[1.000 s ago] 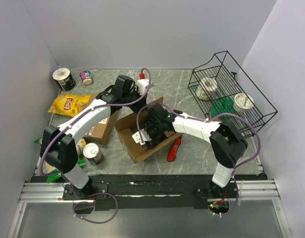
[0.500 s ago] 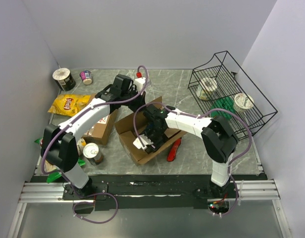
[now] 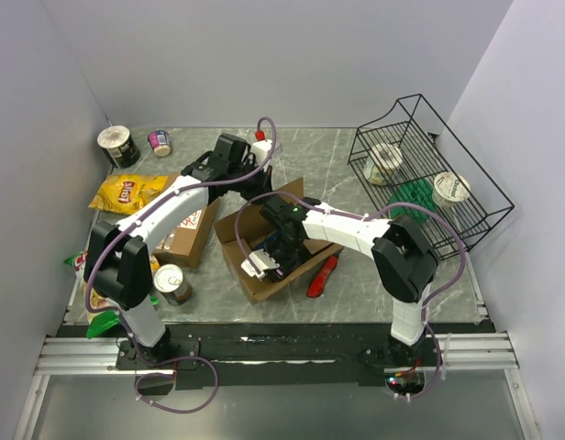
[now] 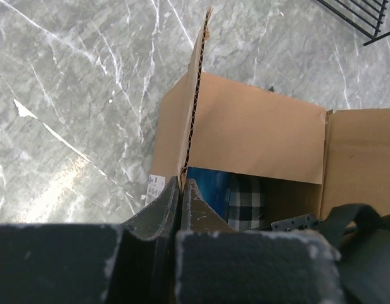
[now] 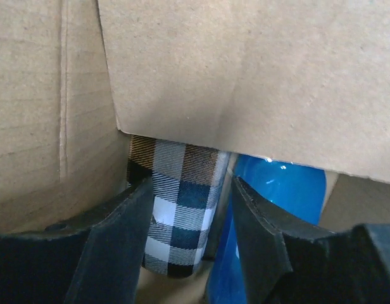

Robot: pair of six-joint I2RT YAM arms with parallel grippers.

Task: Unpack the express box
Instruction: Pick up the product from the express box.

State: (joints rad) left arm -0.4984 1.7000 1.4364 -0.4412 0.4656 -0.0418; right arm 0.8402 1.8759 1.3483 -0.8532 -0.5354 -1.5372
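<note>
- Holding the brown cardboard express box (image 4: 252, 133) steady mid-counter (image 4: 87, 63): my left fingers (image 4: 164, 197) are clamped on its upright flap (image 4: 194, 95).
- Right fingers (image 5: 125, 215) sit apart inside the box, straddling a blue-and-white plaid cloth roll (image 5: 179, 202). It looks light and squishy, so I'd pinch its middle.
- Shiny blue packet (image 5: 277, 190) lies beside it, probably slippery.

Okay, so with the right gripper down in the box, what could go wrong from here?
The right gripper straddles the plaid item with the blue item right beside it, so a finger might catch both. The inner flap overhangs them and could snag a lift. The left gripper pinches only the side flap at its edge; a slip might let it swing back over the opening.
</note>
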